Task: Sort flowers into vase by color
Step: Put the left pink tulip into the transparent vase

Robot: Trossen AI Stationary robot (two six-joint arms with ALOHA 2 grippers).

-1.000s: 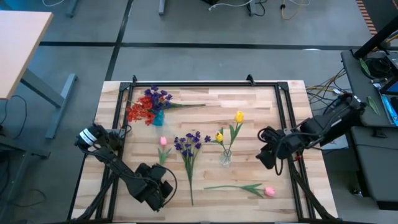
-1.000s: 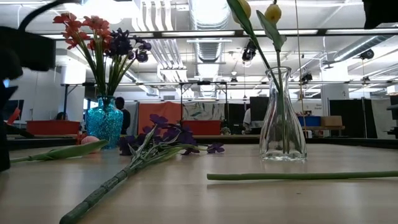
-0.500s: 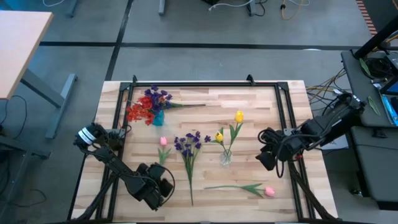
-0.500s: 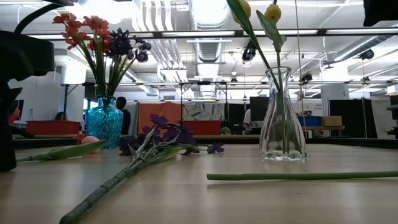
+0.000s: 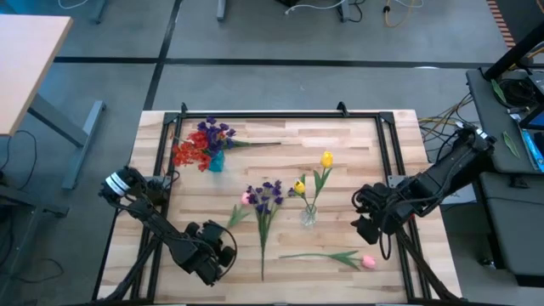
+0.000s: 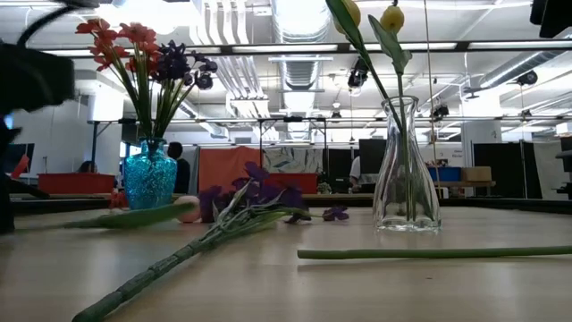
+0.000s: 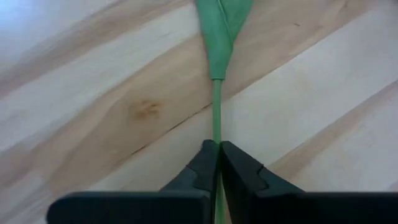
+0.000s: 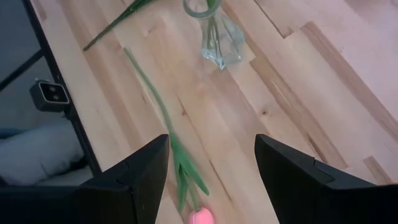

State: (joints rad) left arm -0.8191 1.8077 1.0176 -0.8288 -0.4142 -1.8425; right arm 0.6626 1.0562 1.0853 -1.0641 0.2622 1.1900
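Left gripper: the left gripper point(image 7: 219, 163) sits near the table's front-left corner, its two dark fingers pinched together on the thin green stem of the pink tulip-like flower point(image 5: 245, 198); the bud lies just beside the purple cluster.
Right gripper: the right gripper point(image 8: 211, 168) hangs over the right front part of the table, fingers spread wide with nothing between them, above the second pink tulip-like flower point(image 8: 198, 216).
Purple flower: the loose purple cluster flower on a long green stem point(image 5: 265, 194) lies mid-table, stem running toward the front edge, crossing close to the held stem.
Clear vase: the clear glass vase point(image 5: 308, 214) stands upright at centre-right, holding two yellow tulip-like flowers point(image 5: 326, 159).
Blue vase: the small blue glass vase point(image 5: 216, 160) stands near the back-left corner with red and purple cluster flowers point(image 5: 192, 151) in it.
Table edges: the light wooden slat table point(image 5: 280, 140) is bordered by a black metal frame point(image 5: 255, 115); the second pink flower lies close to the front-right edge.
Open room: bare wood across the back-right part and between the two vases.
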